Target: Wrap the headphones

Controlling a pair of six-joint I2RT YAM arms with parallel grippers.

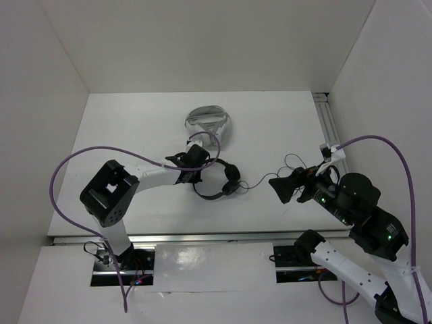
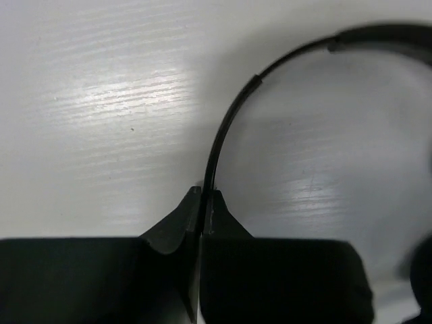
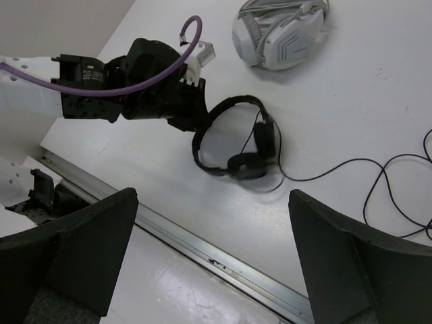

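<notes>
The headphones (image 1: 219,179) lie near the middle of the overhead view on a white tabletop (image 1: 128,128). They are small and black, with a thin headband arc and two round ear pads close together at the arc's right end. In the right wrist view the headphones (image 3: 235,138) sit just above centre.

The left gripper (image 1: 196,176) reaches in from the left. Its jaws are pressed together on the headband at the left side of the arc. In the left wrist view the left gripper (image 2: 202,202) shows two dark tips meeting around the thin band of the headphones (image 2: 226,128), which curves up to the upper right.

A thin black cable (image 1: 256,182) runs right from the ear pads and loops loosely toward the right gripper (image 1: 277,187). The right gripper sits to the right, apart from the headphones, with its jaws wide apart and holding nothing. In its own view the right gripper (image 3: 212,199) frames the scene from the lower corners, and the cable (image 3: 337,165) curls at the right edge.

A bulkier white-and-grey headset (image 1: 209,125) rests just above the headphones, near the left gripper; it appears in the right wrist view at the top as the white-and-grey headset (image 3: 283,30).

A metal rail (image 1: 202,237) edges the bottom of the tabletop. Plain white walls (image 1: 202,40) enclose it on three sides.
</notes>
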